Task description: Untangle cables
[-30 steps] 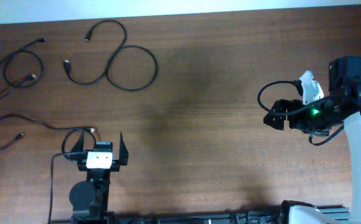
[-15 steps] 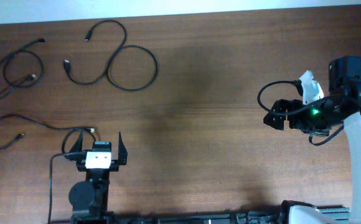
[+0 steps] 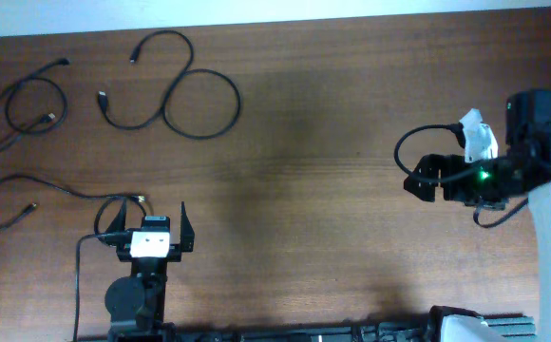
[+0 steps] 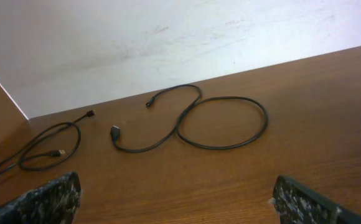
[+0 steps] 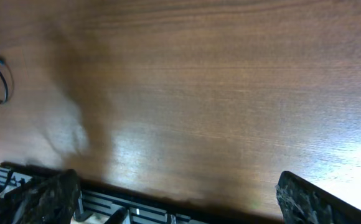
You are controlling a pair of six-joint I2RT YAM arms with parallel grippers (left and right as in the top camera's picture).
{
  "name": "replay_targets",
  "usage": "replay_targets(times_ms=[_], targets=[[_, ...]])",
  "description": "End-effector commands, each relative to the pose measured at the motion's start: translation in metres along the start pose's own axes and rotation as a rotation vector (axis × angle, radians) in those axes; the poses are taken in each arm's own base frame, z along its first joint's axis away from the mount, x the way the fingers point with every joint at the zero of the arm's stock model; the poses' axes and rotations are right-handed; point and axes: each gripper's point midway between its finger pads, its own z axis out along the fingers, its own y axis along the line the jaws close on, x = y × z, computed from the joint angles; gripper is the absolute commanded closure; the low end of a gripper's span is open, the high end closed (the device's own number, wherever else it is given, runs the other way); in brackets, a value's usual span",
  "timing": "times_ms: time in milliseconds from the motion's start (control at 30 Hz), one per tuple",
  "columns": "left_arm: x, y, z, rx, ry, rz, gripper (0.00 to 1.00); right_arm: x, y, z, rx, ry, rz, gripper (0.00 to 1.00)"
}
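**A:** Left gripper (image 3: 152,213) at seven o'clock, spread wide and empty. Right gripper (image 3: 414,180) at three, also agape and holding nothing, and it's just nudged a touch outward!

**B:** The cables (image 3: 202,137) haven't budged. They're thin, black, rubbery loops around ten o'clock on the matte wood-grain tabletop (image 3: 332,142), each lying apart. I'd say the untangling's about done.

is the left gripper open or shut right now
Open. In the left wrist view the left gripper has its fingers wide apart at the lower corners, nothing held between them.
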Motion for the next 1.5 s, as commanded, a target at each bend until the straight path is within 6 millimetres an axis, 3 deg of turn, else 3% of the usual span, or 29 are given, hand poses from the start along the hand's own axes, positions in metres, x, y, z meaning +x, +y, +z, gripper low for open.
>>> replay_targets(times_ms=[0, 233, 500, 600, 733, 833, 1033, 1200, 1467], targets=[[0.001, -0.001, 0.000, 0.003, -0.005, -0.014, 0.01, 0.007, 0.013, -0.025, 0.007, -0.113, -0.064, 0.01], [0.001, -0.001, 0.000, 0.003, -0.005, -0.014, 0.01, 0.058, 0.067, -0.073, -0.053, -0.335, -0.339, 0.01], [0.001, -0.001, 0.000, 0.003, -0.006, -0.014, 0.01, 0.087, 0.069, -0.103, -0.022, -0.515, -0.401, 0.01], [0.001, -0.001, 0.000, 0.003, -0.005, -0.014, 0.01, 0.087, 0.054, -0.121, 0.092, -0.637, -0.401, 0.01], [0.001, -0.001, 0.000, 0.003, -0.006, -0.014, 0.01, 0.072, 0.062, -0.143, 0.095, -0.864, -0.461, 0.01], [0.001, -0.001, 0.000, 0.003, -0.005, -0.014, 0.01, 0.055, 0.060, -0.135, 0.095, -0.991, -0.492, 0.01], [0.001, -0.001, 0.000, 0.003, -0.006, -0.014, 0.01, 0.033, 0.036, -0.062, 0.080, -1.143, -0.535, 0.01], [0.001, -0.001, 0.000, 0.003, -0.006, -0.014, 0.01, 0.028, 0.032, -0.017, 0.014, -1.192, -0.591, 0.01], [0.001, -0.001, 0.000, 0.003, -0.006, -0.014, 0.01, 0.016, 0.024, 0.007, 0.014, -1.229, -0.603, 0.01]])
